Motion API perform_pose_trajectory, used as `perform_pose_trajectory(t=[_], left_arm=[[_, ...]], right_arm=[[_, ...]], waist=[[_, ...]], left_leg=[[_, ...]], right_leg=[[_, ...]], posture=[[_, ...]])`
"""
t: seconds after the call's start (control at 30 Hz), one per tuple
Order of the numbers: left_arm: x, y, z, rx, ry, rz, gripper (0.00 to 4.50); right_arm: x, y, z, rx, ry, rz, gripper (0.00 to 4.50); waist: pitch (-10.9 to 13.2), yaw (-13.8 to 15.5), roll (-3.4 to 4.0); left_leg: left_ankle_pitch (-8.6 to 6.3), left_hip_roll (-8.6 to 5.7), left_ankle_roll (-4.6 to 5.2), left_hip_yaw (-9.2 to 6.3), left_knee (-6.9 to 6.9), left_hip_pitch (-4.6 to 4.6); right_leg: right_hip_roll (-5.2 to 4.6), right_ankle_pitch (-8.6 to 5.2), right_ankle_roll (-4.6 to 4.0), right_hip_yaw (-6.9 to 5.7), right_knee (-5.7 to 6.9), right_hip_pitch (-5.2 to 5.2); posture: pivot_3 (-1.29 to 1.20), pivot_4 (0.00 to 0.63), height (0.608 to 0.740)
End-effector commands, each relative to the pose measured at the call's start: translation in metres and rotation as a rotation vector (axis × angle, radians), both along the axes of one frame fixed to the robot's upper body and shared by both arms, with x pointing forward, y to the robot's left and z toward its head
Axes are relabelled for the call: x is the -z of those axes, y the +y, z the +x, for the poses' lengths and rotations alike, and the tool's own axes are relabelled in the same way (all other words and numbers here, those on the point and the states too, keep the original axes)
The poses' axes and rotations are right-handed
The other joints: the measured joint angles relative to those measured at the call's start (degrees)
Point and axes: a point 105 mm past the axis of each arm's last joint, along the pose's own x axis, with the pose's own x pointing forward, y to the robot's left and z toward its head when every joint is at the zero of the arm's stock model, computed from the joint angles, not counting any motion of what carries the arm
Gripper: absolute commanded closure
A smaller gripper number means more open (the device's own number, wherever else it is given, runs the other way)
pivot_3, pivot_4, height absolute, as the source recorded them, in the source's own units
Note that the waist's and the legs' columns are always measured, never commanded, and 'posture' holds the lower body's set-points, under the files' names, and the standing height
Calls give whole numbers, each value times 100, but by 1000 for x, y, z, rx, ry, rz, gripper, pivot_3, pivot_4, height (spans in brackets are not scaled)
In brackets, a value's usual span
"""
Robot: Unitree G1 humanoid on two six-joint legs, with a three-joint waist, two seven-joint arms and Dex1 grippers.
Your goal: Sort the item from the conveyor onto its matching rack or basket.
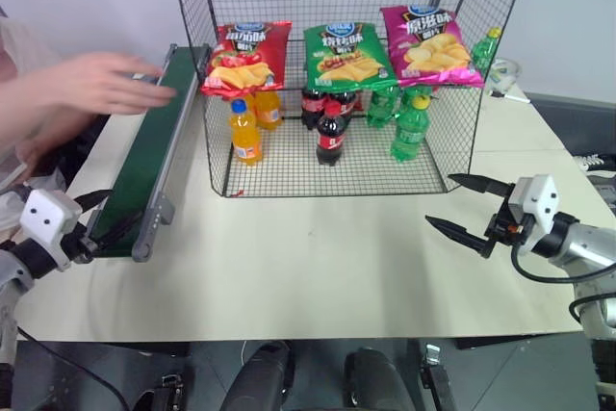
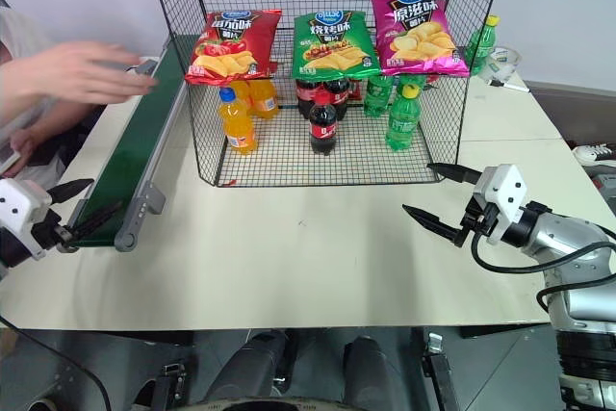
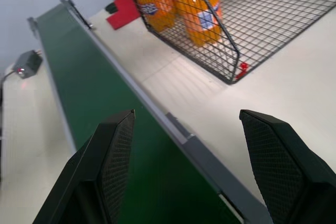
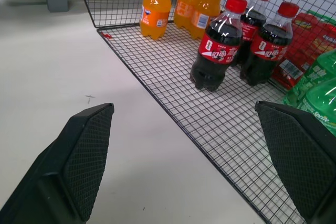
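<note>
Left claw (image 2: 82, 207) released at belt (image 1: 144, 166) end, right claw (image 1: 472, 209) released over beige tabletop (image 1: 318, 257); glossy red bag (image 1: 245, 57) on rack (image 1: 452, 132) shelf; grey wall behind.

Three chip bags are seen in the rack (image 1: 462, 132): one red bag (image 1: 246, 55), one green bag (image 1: 346, 57), one pink bag (image 1: 428, 45). Three orange bottles (image 4: 156, 4), three cola bottles (image 4: 218, 45) and at least four green bottles (image 1: 412, 128) are counted.
</note>
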Motion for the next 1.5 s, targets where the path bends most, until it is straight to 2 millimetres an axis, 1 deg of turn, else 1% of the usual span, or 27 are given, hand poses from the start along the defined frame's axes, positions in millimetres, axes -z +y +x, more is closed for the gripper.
perform_pose_trajectory(t=[0.03,0.43,0.9,1.5], left_arm=[[-14,-1,-1,5,-55,18,1184],[-12,-1,-1,-4,-59,17,1184],[-11,-3,-5,1,-46,-26,1184],[-8,-2,-8,-5,-53,-1,1184]], right_arm=[[-9,2,2,-8,-44,0,0],[-8,2,5,-8,-50,-14,0],[-7,2,4,-9,-46,-20,0],[-6,10,5,-35,-43,-2,0]], waist=[[0,-5,0],[1,-12,1],[1,-11,1],[2,-9,3]], left_leg=[[0,0,0,0,-1,0],[0,0,0,0,-7,0],[0,0,0,0,-8,0],[0,0,0,0,-11,0]], right_leg=[[0,0,0,0,0,0],[0,0,0,0,-3,0],[0,0,0,0,-6,0],[0,0,0,0,-8,0]], posture=[[0,150,740],[0,150,740],[0,150,740],[0,150,740]])
